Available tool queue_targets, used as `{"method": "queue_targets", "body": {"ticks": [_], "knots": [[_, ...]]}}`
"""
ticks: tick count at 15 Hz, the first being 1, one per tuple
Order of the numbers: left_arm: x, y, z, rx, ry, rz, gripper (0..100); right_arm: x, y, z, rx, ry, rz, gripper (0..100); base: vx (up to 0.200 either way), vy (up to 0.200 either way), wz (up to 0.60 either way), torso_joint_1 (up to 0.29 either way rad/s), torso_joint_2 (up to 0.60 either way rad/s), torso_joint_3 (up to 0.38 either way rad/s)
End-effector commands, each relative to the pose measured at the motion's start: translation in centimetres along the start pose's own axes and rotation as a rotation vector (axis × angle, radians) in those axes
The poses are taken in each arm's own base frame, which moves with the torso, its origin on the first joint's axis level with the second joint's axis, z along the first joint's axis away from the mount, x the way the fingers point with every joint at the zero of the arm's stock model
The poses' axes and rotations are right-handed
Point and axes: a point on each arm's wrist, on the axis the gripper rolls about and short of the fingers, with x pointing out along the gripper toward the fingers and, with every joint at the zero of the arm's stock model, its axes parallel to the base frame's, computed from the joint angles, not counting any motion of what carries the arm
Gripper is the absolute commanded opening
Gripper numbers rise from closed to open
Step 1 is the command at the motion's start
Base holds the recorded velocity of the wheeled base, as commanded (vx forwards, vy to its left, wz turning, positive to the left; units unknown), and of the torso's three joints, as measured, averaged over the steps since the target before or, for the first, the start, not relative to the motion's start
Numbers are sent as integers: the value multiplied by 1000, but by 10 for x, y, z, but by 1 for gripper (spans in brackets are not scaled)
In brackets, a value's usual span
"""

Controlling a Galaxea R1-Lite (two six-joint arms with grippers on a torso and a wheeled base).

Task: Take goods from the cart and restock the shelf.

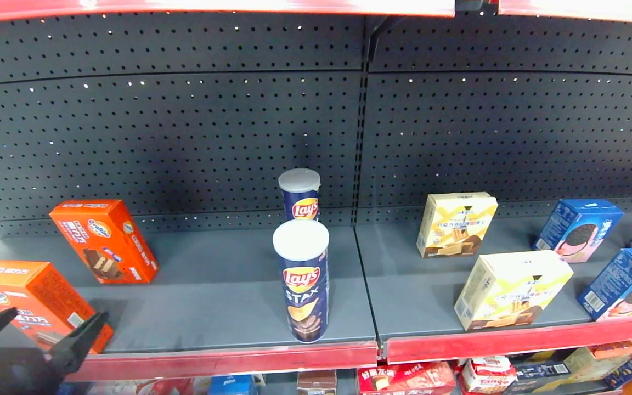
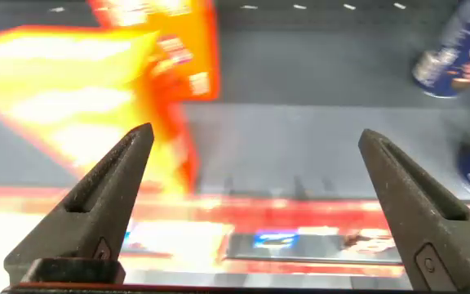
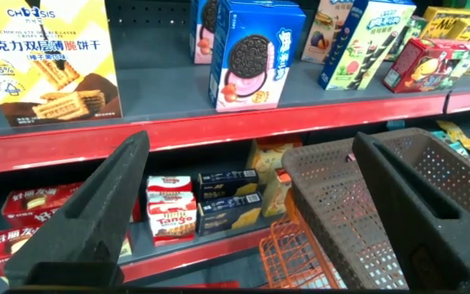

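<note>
Left gripper [image 1: 59,317] is held wide open and empty at shelf [image 1: 212,296] front, beside orange box [image 1: 20,288]. Right gripper [image 3: 251,140] is spread wide, empty, near mesh basket [image 3: 333,188]. Carton is judged light, stiff, crushable; best taken across narrow sides.

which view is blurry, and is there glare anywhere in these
Left wrist view: motion blur smears the orange box and shelf edge, though the left gripper is crisp. Head view: sharp, with glare on the red upper rail. Right wrist view: sharp, evenly lit.
</note>
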Motion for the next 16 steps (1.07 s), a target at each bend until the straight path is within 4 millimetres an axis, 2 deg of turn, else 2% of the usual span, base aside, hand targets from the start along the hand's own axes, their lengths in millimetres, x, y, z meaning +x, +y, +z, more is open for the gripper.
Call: {"method": "queue_targets", "body": {"ticks": [1,4,6,8,9,12,16], "knots": [[-62,29,-26,-59,-102,101,100,0,0,0,-1,0,7,100,0,0,0,0,0,0],[-93,40,-57,-55,-102,108,100,0,3,0,-13,-17,125,100,0,0,0,0,0,0],[-102,44,-76,-47,-91,103,100,0,4,0,-14,-25,189,100,0,0,0,0,0,0],[-98,43,-81,-39,-77,90,100,0,5,1,-9,-31,218,100,0,0,0,0,0,0],[-93,42,-92,-31,-50,83,100,0,5,0,-10,-29,220,100,0,0,0,0,0,0],[-89,37,-93,14,-96,-75,100,0,5,1,-13,-39,231,100,0,0,0,0,0,0],[-88,36,-94,-17,-89,-124,100,0,5,1,-17,-41,227,100,0,0,0,0,0,0]]}}
